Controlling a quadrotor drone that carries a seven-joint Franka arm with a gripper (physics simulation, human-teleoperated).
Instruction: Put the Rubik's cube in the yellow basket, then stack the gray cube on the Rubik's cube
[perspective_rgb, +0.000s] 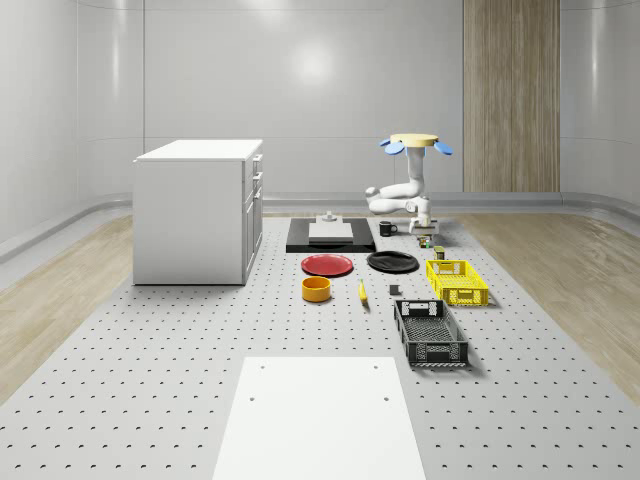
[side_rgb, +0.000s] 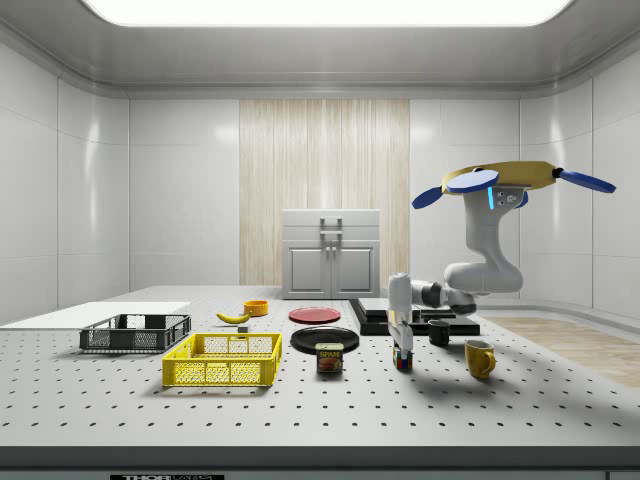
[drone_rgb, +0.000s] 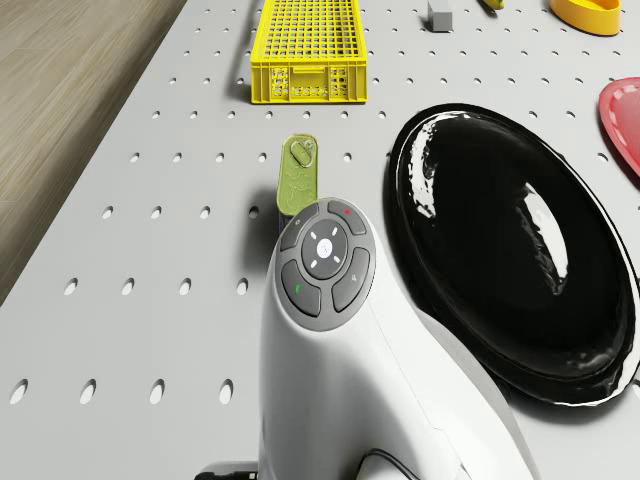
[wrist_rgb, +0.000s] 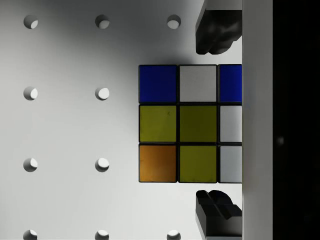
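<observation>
**Ana:** Yellow basket (side_rgb: 224, 360) first, since I'll place everything from it. Where is the Rubik's cube (wrist_rgb: 190, 123)?

**Ben:** On the desk (side_rgb: 300, 410), well to the side view's right of the yellow basket, past the small tin can (side_rgb: 329, 358) that stands just beside the basket's right end. It isn't in the basket.

**Ana:** And the hand (wrist_rgb: 215, 122)?

**Ben:** Straight over the Rubik's cube, released: the wrist view has one dark finger (wrist_rgb: 216, 31) on each side of the cube, both apart from it.

**Ana:** The drone (side_rgb: 505, 181)?

**Ben:** Hovering in the air, farther to the side view's right of the basket than the cube is, arm bent down to the cube.

**Ana:** The gray cube (drone_rgb: 439, 15)?

**Ben:** On the desk beside the basket's long side, apart from it.

**Ana:** Anything else near?

**Ben:** A black plate (drone_rgb: 510, 250) lies behind the basket's right end.
</observation>
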